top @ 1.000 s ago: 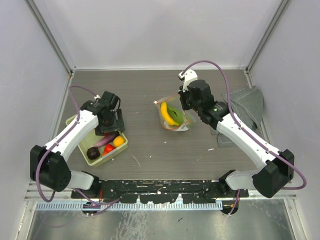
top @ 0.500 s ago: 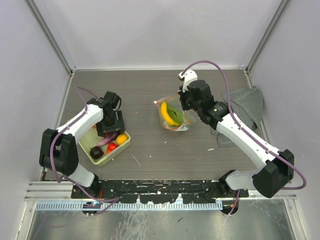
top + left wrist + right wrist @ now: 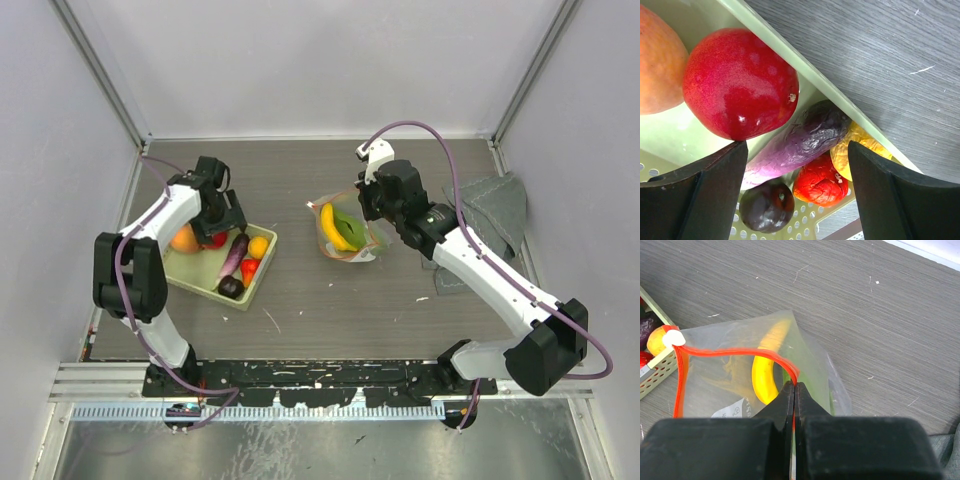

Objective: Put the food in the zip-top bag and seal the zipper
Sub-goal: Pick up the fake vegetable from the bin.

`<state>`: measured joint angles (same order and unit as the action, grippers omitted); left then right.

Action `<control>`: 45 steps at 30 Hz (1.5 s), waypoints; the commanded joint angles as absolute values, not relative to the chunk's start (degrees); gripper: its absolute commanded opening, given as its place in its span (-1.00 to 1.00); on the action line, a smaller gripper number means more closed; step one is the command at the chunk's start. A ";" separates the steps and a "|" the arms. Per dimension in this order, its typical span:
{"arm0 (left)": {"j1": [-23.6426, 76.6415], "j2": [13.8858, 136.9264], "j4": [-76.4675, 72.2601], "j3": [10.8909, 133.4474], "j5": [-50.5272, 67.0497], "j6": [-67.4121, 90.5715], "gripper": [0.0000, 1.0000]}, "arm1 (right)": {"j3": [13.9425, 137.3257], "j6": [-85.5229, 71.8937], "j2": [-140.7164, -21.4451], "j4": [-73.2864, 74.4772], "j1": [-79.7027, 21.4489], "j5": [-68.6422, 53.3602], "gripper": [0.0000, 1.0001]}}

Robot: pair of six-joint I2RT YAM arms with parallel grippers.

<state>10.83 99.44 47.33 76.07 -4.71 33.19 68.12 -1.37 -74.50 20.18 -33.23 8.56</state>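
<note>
The clear zip-top bag (image 3: 347, 232) lies mid-table with its mouth open; a yellow banana (image 3: 331, 228) and a leafy green piece (image 3: 352, 224) are inside. My right gripper (image 3: 368, 212) is shut on the red-orange zipper strip (image 3: 740, 352) at the bag's mouth (image 3: 794, 385). My left gripper (image 3: 216, 216) hangs open and empty just above the pale green basket (image 3: 262, 276). Between its fingers (image 3: 700, 200) I see a red fruit (image 3: 740, 82), an orange one (image 3: 657, 65), a purple eggplant (image 3: 800, 142), a red tomato (image 3: 821, 181), a yellow piece (image 3: 857, 150) and a dark plum (image 3: 767, 205).
A grey folded cloth (image 3: 492, 215) lies at the right, under my right arm. The basket's corner (image 3: 657, 371) shows left of the bag in the right wrist view. Grey walls close in the table on three sides.
My left gripper has moved toward the far side of the table. The basket has turned and shifted up and to the right, and the fruits rolled inside it. The right gripper and bag have not moved.
</note>
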 commanded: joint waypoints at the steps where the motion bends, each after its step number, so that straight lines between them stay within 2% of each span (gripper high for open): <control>1: 10.36 96.84 45.88 76.80 -2.18 32.53 0.63 | 68.23 -1.49 -73.71 15.91 -32.96 8.17 -0.99; 12: 10.48 89.94 45.99 66.02 -2.29 30.92 0.49 | 68.24 -1.63 -73.68 15.75 -32.96 7.82 -0.99; 17: 10.51 92.18 42.72 64.63 1.61 30.60 0.41 | 68.20 -1.67 -73.83 15.64 -32.96 7.61 -0.99; 31: 10.55 99.53 36.70 62.23 0.94 31.27 0.28 | 68.37 -1.51 -74.09 15.64 -32.90 7.65 -0.99; 37: 10.50 98.02 36.14 60.99 -0.16 31.36 0.03 | 68.54 -1.58 -74.62 15.64 -32.96 7.39 -0.99; 40: 10.59 95.68 36.39 60.06 -0.87 31.72 -0.17 | 68.51 -1.60 -74.62 15.64 -32.96 7.30 -1.00; 45: 10.88 91.36 37.47 58.76 -1.43 32.57 -0.35 | 68.55 -1.74 -74.75 15.65 -32.96 6.97 -0.99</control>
